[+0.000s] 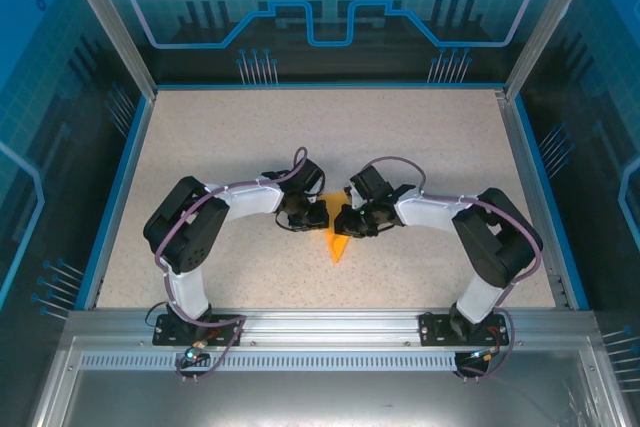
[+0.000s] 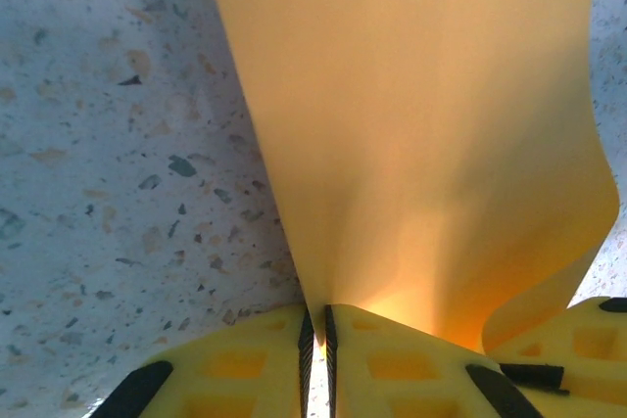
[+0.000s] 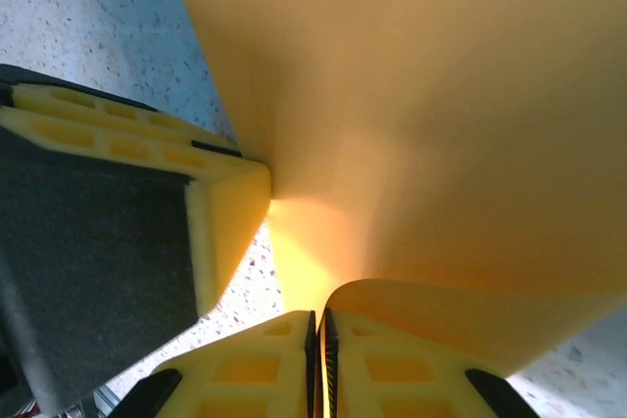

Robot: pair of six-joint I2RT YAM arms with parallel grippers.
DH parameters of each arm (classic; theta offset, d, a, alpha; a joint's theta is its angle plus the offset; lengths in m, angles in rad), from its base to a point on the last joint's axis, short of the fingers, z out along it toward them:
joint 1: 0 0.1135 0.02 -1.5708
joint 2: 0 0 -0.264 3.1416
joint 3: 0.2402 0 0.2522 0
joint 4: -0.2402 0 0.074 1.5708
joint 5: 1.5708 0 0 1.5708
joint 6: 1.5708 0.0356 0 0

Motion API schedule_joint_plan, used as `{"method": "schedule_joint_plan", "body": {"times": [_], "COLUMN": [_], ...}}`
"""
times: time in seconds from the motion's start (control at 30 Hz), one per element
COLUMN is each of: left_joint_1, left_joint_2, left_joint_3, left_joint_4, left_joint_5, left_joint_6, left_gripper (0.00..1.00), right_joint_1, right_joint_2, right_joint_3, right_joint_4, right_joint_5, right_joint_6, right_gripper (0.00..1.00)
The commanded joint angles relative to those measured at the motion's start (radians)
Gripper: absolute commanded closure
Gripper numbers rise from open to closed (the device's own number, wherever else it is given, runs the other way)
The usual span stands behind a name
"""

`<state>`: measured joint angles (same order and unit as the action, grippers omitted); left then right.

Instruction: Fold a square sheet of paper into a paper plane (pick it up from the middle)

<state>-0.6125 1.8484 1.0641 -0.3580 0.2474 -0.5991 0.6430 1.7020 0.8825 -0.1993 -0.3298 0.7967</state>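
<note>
The orange sheet of paper [image 1: 339,246] shows in the top view as a small creased pointed shape, its tip toward the near edge, below the two grippers that meet at mid-table. My left gripper [image 1: 316,215] is slightly open around one edge of it. In the left wrist view the paper [image 2: 421,144] rises from the jaws of that gripper [image 2: 317,328]. My right gripper [image 1: 347,223] is slightly open around the paper too. In the right wrist view the paper [image 3: 441,115] curls over that gripper [image 3: 319,325], with the left gripper's fingers [image 3: 227,212] close beside.
The speckled table [image 1: 220,147] is bounded by a blue rim [image 1: 115,197] and glass walls. Both arms bend inward, so their wrists crowd the centre. The right gripper's fingers [image 2: 578,340] sit just right of the left jaws.
</note>
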Motion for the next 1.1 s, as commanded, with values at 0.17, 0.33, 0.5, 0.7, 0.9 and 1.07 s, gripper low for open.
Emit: {"method": "schedule_joint_plan", "body": {"times": [0.17,0.33,0.5,0.7,0.9,1.07], "left_joint_1": [-0.005,-0.005,-0.004,-0.004,-0.004,-0.003], "left_joint_2": [-0.008,-0.016,-0.024,-0.035,-0.052,-0.069], "left_joint_3": [-0.027,-0.033,-0.036,-0.038,-0.044,-0.047], "left_joint_4": [0.003,0.002,-0.002,-0.002,-0.008,-0.01], "left_joint_5": [0.018,0.019,0.018,0.024,0.026,0.029], "left_joint_6": [0.008,0.007,0.005,0.001,-0.003,-0.005], "left_gripper": [0.85,0.84,0.84,0.84,0.83,0.81], "right_joint_1": [0.018,0.02,0.025,0.027,0.028,0.031], "right_joint_2": [0.046,0.067,0.072,0.081,0.092,0.104], "right_joint_3": [0.054,0.065,0.077,0.08,0.081,0.088], "right_joint_4": [0.012,-0.005,-0.034,-0.042,-0.043,-0.046], "right_joint_5": [-0.001,0.009,0.032,0.043,0.053,0.062], "right_joint_6": [0.018,0.013,0.007,0.008,0.012,0.012], "right_gripper": [0.86,0.86,0.86,0.85,0.84,0.83]}}
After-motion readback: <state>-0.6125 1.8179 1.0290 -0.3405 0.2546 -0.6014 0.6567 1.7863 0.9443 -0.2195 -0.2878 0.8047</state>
